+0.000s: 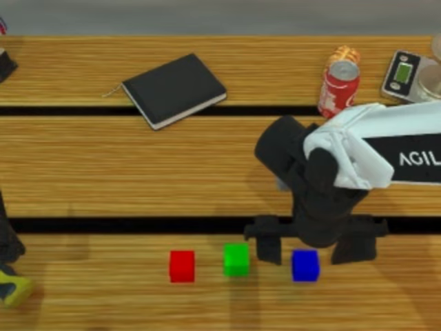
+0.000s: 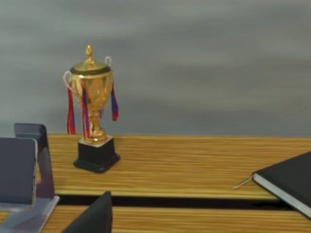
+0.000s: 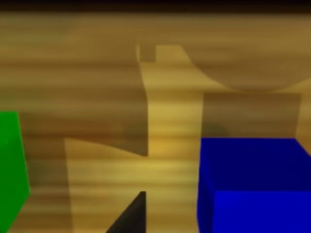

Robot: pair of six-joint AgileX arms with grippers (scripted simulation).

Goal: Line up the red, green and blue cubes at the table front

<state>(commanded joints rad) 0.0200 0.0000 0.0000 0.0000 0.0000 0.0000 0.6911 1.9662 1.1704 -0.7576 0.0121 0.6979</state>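
Three cubes sit in a row on the table front [image 1: 103,296]: the red cube [image 1: 182,266] at the left, the green cube [image 1: 236,259] in the middle, the blue cube [image 1: 304,265] at the right. My right gripper [image 1: 311,249] hovers open just behind the blue cube, its fingers [image 1: 269,248] spread wider than the cube and holding nothing. The right wrist view shows the blue cube [image 3: 252,189] close, the green cube [image 3: 10,170] at the edge and one dark fingertip [image 3: 133,218]. My left gripper [image 1: 8,272] is parked at the table's left edge, open.
A black notebook [image 1: 173,89] lies at the back left of centre. A red soda can [image 1: 339,86] and a small scale [image 1: 406,74] stand at the back right, behind the right arm. The left wrist view shows a gold trophy [image 2: 92,107] and the notebook [image 2: 291,182].
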